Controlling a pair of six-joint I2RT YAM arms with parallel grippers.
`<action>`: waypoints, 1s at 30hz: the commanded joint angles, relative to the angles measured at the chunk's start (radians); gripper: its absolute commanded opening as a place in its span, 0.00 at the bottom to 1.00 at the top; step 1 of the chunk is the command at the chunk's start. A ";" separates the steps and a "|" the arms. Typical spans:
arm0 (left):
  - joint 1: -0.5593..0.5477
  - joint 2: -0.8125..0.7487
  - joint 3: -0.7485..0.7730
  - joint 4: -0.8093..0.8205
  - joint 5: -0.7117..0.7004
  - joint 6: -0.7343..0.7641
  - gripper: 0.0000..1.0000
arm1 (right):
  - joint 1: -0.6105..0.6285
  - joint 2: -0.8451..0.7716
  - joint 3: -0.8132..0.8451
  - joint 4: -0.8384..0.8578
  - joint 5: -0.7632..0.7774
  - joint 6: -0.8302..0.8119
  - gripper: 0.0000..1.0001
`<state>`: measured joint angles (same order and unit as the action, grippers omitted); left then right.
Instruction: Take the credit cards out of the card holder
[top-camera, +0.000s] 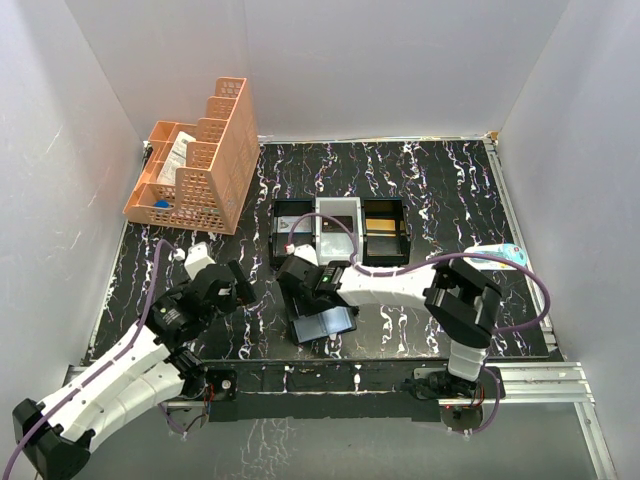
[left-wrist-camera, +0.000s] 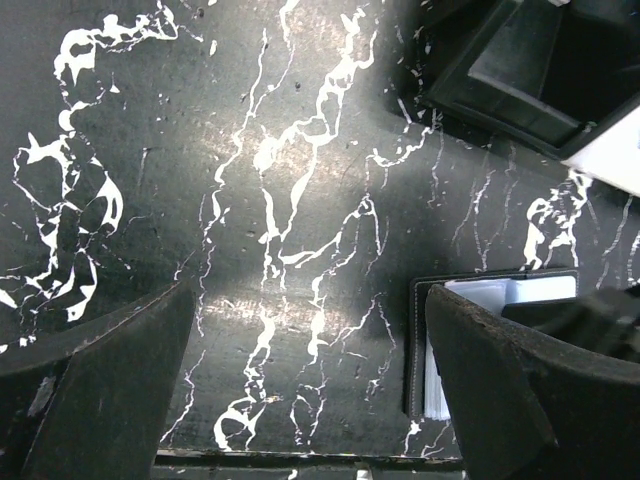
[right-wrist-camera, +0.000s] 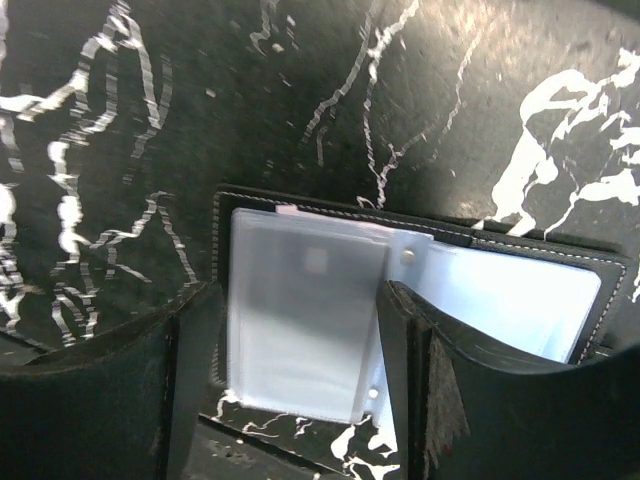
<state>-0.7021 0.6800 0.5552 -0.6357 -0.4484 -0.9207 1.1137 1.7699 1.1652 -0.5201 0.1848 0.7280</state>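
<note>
Top external view: holder (top-camera: 328, 324) open at the near edge, right pincer (right-wrist-camera: 295, 335) over it

We see a peach basket (top-camera: 200, 160) in the desk's (top-camera: 420, 180) far left corner. A black-and-white tray (top-camera: 340, 202) of three bays sits mid-desk, towards the far edge. The right arm reaches leftward across the desk in front of the tray, and its wrist hides the holder's far part from above. The holder lies open near the middle of the near edge. It has dark stitched panels, with clear sleeves (right-wrist-camera: 300, 320) fixed inside by studs. The right pincer stands partly open, one finger on each side of the sleeves, and we see nothing clamped between them. The left pincer (left-wrist-camera: 310, 300) is spread wide and empty, and hangs over bare desk just left of the holder.
</note>
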 joint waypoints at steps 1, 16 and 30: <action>0.006 -0.038 0.003 -0.002 0.009 -0.001 0.99 | 0.018 0.017 0.027 -0.045 0.049 0.028 0.62; 0.006 -0.034 0.002 0.002 0.036 -0.005 0.99 | 0.018 0.016 -0.027 -0.002 0.029 0.018 0.52; 0.006 -0.037 -0.015 0.035 0.089 -0.002 0.99 | 0.014 -0.005 -0.035 0.006 0.057 0.039 0.22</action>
<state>-0.7021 0.6487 0.5533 -0.6205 -0.3843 -0.9276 1.1248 1.7939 1.1488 -0.5255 0.2157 0.7559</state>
